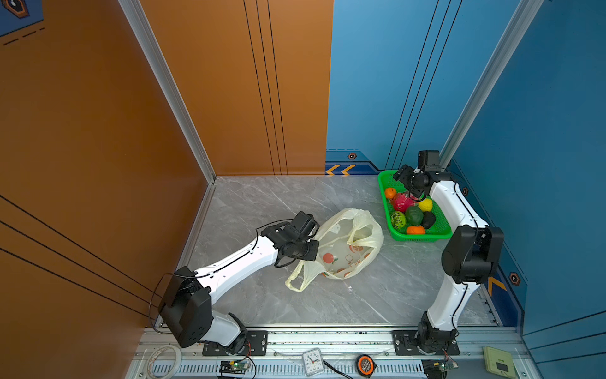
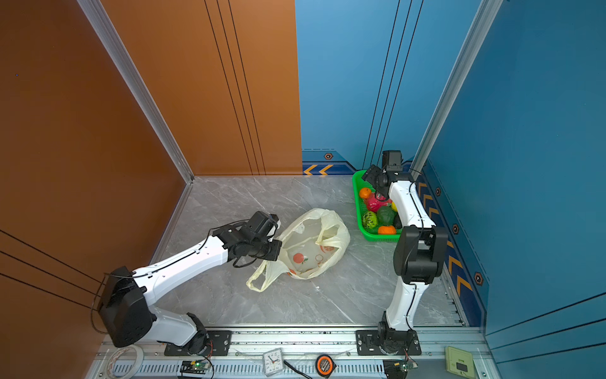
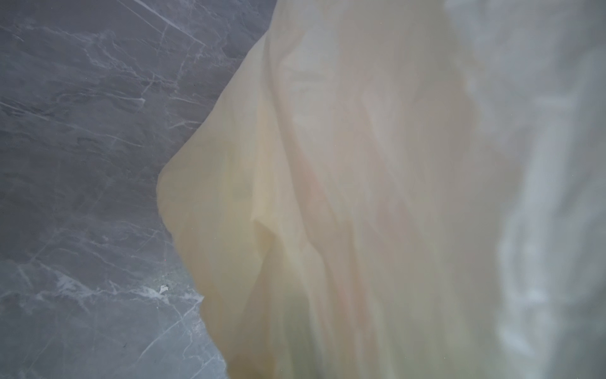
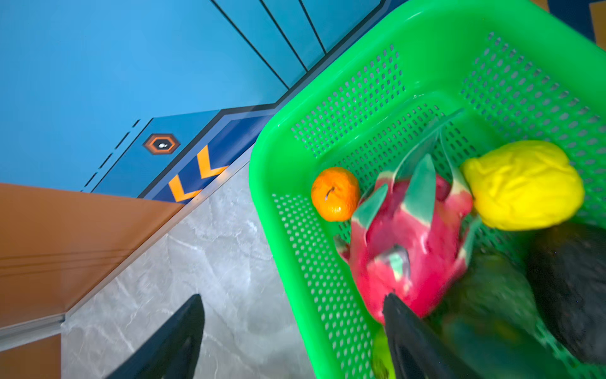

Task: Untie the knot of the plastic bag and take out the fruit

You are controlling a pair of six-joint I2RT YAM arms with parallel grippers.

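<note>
Plastic bag [image 1: 347, 249] sits open, limp and featherlight on marble tabletop [image 1: 262, 210], left gripper [image 1: 314, 245] clamped on its thin, slippery rim (best hold), right gripper [image 4: 292, 297] spread empty over fruit [image 4: 406, 249] in green basket [image 4: 259, 170].

grey marble tabletop [image 1: 262, 203], plastic bag [image 1: 341, 249], green basket [image 1: 419, 237]

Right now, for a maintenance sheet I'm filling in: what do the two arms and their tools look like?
Both the left arm and right arm have glossy white link shells with chunky black joint housings. Thin black cables run along them. Each wrist carries a boxy black camera. The left tool and right tool are black; the right one's fingers taper to points.
</note>
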